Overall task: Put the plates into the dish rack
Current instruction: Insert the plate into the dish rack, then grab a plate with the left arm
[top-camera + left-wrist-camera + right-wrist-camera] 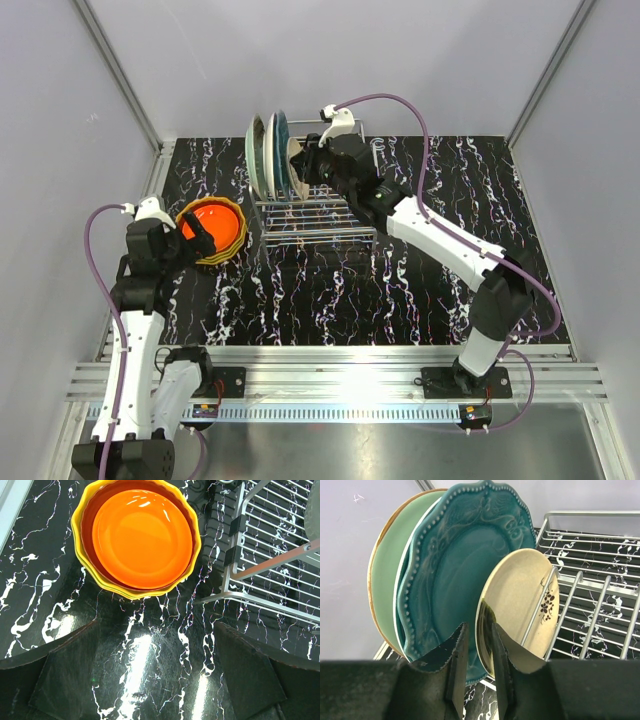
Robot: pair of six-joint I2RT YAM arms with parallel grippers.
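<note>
The cream plate (520, 605), printed with a small dark flower sprig (547, 605), stands on edge in the dish rack (590, 595), directly ahead of the right gripper (479, 635). That gripper's jaws are parted only slightly and sit astride the plate's near rim, with a sliver of gap showing on the left finger's side, so the rim is loosely bracketed rather than pinched. Just left of the gripper, the teal plate (455, 575) stands upright close against the cream one. Beyond it is the mint green plate (387, 580), at the rack's end. To the gripper's right, bare wire slots run free to the rack's far rail.

The left gripper (156, 625) is spread wide and holds nothing, hovering over the black marbled table (50, 595). Ahead of it lies a flat stack: an orange plate (142, 535) nested in a dark red one (87, 520), both on a yellow plate (80, 540). The rack's near corner sits to its front right, apart from the stack. Open tabletop lies directly below the fingers.
</note>
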